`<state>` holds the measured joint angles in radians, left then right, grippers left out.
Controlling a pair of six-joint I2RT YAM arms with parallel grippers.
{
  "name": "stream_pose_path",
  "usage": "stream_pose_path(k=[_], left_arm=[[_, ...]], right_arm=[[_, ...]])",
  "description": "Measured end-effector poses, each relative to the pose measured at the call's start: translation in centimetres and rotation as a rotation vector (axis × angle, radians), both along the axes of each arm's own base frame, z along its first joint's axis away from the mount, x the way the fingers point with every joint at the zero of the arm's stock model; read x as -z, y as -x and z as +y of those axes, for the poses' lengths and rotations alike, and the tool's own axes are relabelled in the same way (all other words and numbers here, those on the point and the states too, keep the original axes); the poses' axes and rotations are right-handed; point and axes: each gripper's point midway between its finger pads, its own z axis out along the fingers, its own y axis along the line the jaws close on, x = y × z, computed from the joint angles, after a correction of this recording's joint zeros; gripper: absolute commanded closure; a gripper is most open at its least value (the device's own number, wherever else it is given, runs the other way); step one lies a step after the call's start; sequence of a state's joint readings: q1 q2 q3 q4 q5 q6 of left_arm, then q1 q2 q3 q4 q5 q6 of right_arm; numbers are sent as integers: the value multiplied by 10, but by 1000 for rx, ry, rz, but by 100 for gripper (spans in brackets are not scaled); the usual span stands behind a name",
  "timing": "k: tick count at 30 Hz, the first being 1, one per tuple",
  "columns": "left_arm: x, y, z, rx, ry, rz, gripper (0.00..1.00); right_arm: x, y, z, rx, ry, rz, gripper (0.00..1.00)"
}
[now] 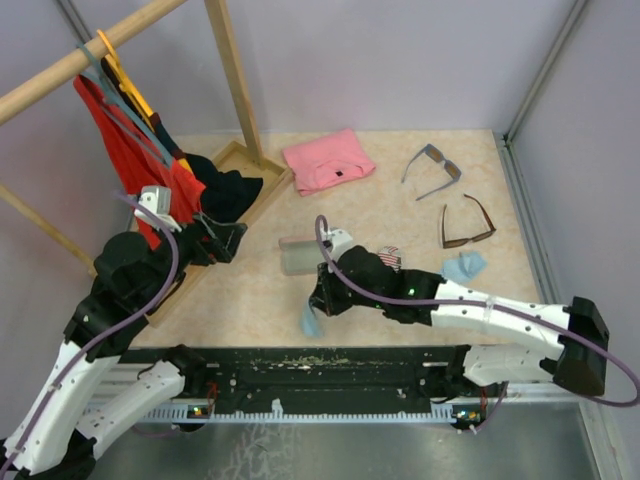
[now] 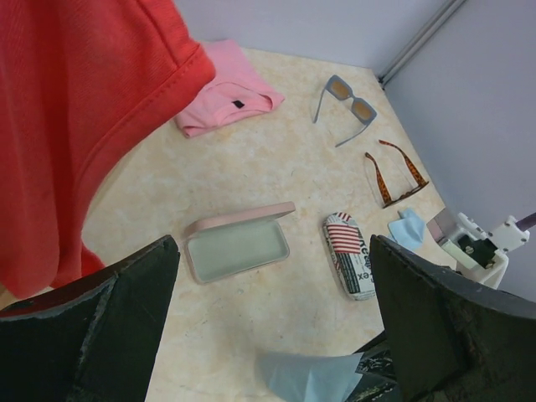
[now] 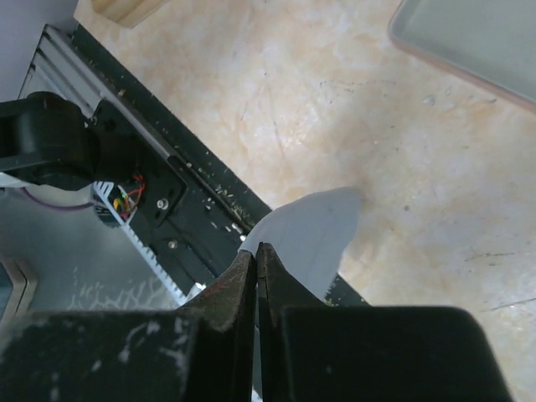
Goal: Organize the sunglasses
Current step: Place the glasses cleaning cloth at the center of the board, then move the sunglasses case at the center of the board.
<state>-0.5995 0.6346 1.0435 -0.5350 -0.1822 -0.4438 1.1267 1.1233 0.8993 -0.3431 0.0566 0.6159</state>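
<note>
The grey-blue sunglasses (image 1: 432, 168) (image 2: 346, 107) lie open at the back right of the table. The brown sunglasses (image 1: 467, 225) (image 2: 395, 174) lie just in front of them. My right gripper (image 1: 318, 300) (image 3: 257, 251) is shut on a corner of a light blue cloth (image 1: 310, 322) (image 3: 314, 234) (image 2: 310, 377), near the table's front edge. An open pink case (image 1: 298, 255) (image 2: 237, 245) lies behind it, and a flag-patterned case (image 1: 390, 258) (image 2: 350, 255) is shut. My left gripper (image 1: 228, 240) (image 2: 272, 327) hangs open and empty at the left.
A second light blue cloth (image 1: 464, 267) (image 2: 408, 228) lies beside the brown pair. A folded pink shirt (image 1: 328, 160) is at the back. A wooden rack (image 1: 235, 75) with a hanging red garment (image 1: 125, 150) stands at the left. The black rail (image 3: 193, 197) runs along the front edge.
</note>
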Motion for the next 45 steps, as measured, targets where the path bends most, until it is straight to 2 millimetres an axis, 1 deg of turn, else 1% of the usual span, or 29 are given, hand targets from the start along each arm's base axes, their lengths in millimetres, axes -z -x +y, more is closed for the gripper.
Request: stream_pose_path(k=[2, 3, 4, 6, 8, 9, 11, 12, 13, 14, 16, 18, 21, 25, 27, 30, 36, 38, 42, 45], left_arm=[[4, 1, 3, -11, -6, 7, 0], [8, 1, 3, -13, -10, 13, 0], [12, 1, 4, -15, -17, 24, 0], [25, 0, 3, -17, -33, 52, 0], [37, -1, 2, -17, -49, 79, 0], [43, -2, 2, -17, -56, 91, 0], [53, -3, 0, -16, -68, 113, 0], [58, -4, 0, -14, -73, 123, 0], [63, -4, -1, -11, -80, 134, 0], [69, -4, -2, -10, -85, 144, 0], [81, -4, -3, -2, -98, 165, 0], [96, -4, -5, 5, -115, 192, 0], [115, -4, -6, 11, -136, 226, 0], [132, -5, -8, 15, -157, 259, 0], [138, -6, -9, 17, -161, 268, 0], [148, -7, -11, 20, -167, 284, 0], [164, -6, -13, 26, -168, 317, 0], [170, -5, -15, 34, -171, 327, 0], [185, -2, -19, 62, -182, 367, 0], [195, 2, -25, 97, -185, 399, 4]], right_arm=[[9, 8, 8, -8, 7, 34, 100], [12, 8, 10, 1, 8, 50, 100], [16, 5, 11, 16, 10, 63, 100], [29, -6, 12, 63, 17, 97, 100], [50, -23, 7, 118, 39, 132, 100], [67, -33, -1, 161, 63, 156, 100], [99, -48, -17, 230, 130, 201, 100], [119, -53, -27, 264, 181, 225, 96], [124, -59, -33, 290, 193, 233, 88], [133, -63, -39, 311, 219, 243, 80], [145, -69, -44, 334, 253, 245, 72], [149, -71, -48, 349, 275, 237, 68], [149, -78, -54, 383, 292, 206, 65], [153, -83, -71, 440, 333, 181, 61], [158, -83, -84, 468, 346, 189, 59], [170, -84, -111, 525, 374, 210, 55], [166, -90, -135, 594, 352, 210, 53], [168, -93, -147, 626, 379, 213, 53], [172, -99, -179, 701, 473, 192, 52], [172, -106, -197, 739, 516, 175, 52]])
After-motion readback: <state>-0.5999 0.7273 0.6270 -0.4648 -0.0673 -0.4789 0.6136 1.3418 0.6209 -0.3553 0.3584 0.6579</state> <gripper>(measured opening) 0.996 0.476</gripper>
